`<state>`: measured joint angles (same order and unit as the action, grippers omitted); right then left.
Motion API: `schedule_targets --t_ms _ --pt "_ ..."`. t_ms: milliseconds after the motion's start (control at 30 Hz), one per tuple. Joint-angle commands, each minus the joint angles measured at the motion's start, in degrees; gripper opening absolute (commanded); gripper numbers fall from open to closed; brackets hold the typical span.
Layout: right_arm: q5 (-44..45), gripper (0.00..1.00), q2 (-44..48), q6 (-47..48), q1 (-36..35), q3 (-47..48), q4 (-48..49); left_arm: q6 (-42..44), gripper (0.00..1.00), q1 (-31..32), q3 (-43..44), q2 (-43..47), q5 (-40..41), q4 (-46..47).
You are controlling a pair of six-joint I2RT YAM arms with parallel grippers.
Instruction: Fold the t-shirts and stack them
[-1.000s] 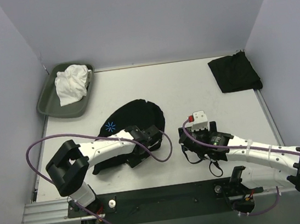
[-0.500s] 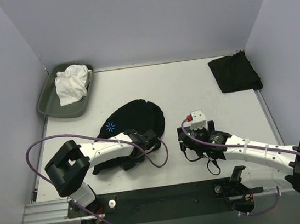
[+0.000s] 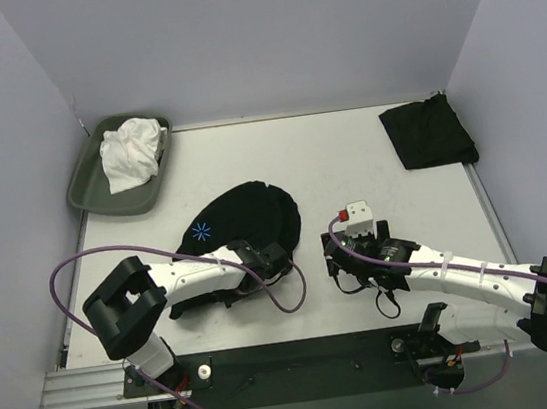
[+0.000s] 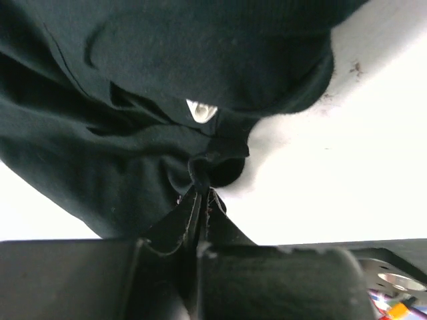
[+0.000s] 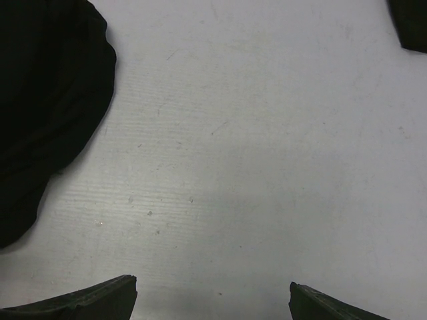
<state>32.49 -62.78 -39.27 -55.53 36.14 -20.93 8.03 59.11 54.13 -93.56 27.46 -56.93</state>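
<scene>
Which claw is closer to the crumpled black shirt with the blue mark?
Left. The left claw is shut on the shirt at its edge; the right claw hangs open over bare table beside it, not touching.

White table (image 3: 348,154), crumpled black t-shirt (image 3: 249,213) centre-left, folded black t-shirt (image 3: 428,134) far right, grey-green tray (image 3: 117,202) far left

You'll find a shallow grey-green tray (image 3: 82,185) at the far left corner of the tabletop (image 3: 328,162) — a crumpled white cloth (image 3: 132,155) lies inside it. Tabletop white, faintly scuffed. Pale lavender walls (image 3: 261,35) close in on three sides.
</scene>
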Motion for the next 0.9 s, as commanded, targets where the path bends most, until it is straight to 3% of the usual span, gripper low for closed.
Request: schedule_targets --t_ms 0,200,300,567,767,867 --pt "0.6 1.0 0.6 -0.2 0.3 0.6 -0.5 0.1 0.0 -0.1 1.3 -0.6 0.7 0.9" --pt "0.5 1.0 2.1 -0.5 0.2 0.1 -0.8 -3.2 0.0 -0.8 4.1 0.1 6.2 -0.6" --pt "0.6 1.0 1.7 -0.1 0.3 0.8 -0.8 -4.7 0.0 -3.1 9.2 5.1 9.9 -2.1" --pt "-0.6 1.0 -5.3 3.1 1.0 7.3 1.2 -10.8 0.0 -10.7 20.2 29.9 16.6 1.4" --pt "-2.7 1.0 -13.8 7.2 2.0 16.6 2.6 -11.3 0.0 -16.0 25.7 47.2 27.7 7.7" --pt "-4.1 1.0 -16.7 8.2 2.6 20.4 2.6 -11.0 0.0 -16.0 31.6 52.2 26.4 12.4"
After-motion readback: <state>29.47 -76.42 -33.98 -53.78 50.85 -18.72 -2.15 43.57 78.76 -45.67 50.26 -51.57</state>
